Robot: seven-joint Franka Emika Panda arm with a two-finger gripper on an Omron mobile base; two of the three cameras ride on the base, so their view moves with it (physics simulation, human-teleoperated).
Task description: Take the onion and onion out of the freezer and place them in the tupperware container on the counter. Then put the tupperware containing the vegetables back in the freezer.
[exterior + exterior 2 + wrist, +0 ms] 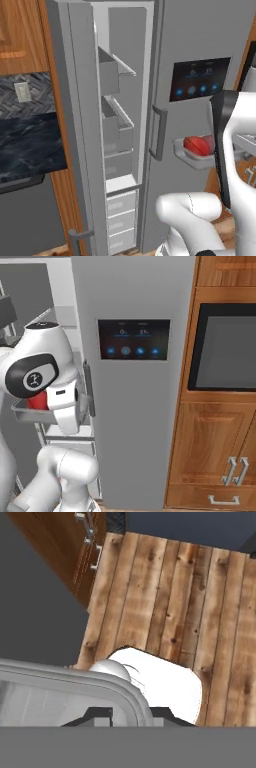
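Observation:
The tupperware container (pixel 192 159) hangs in the air in front of the fridge door, level, with a red-orange onion (pixel 198 145) lying in it. From the right base view the same tupperware container (pixel 27 415) and onion (pixel 37 401) sit partly behind my arm. In the hand view my gripper (pixel 131 716) is shut on the pale rim of the tupperware container (pixel 75 679), which runs between its fingertips. The freezer (pixel 120 130) stands open to the left of the tray, its grey shelves and drawers bare. The dark marbled counter (pixel 30 145) lies far left.
The freezer's open door (pixel 75 130) juts toward me at the left. The fridge door with the dark display panel (pixel 200 79) is just behind the tray. A wall oven (pixel 225 346) and wooden cabinets (pixel 215 451) stand to the right. Wooden floor (pixel 175 602) lies below.

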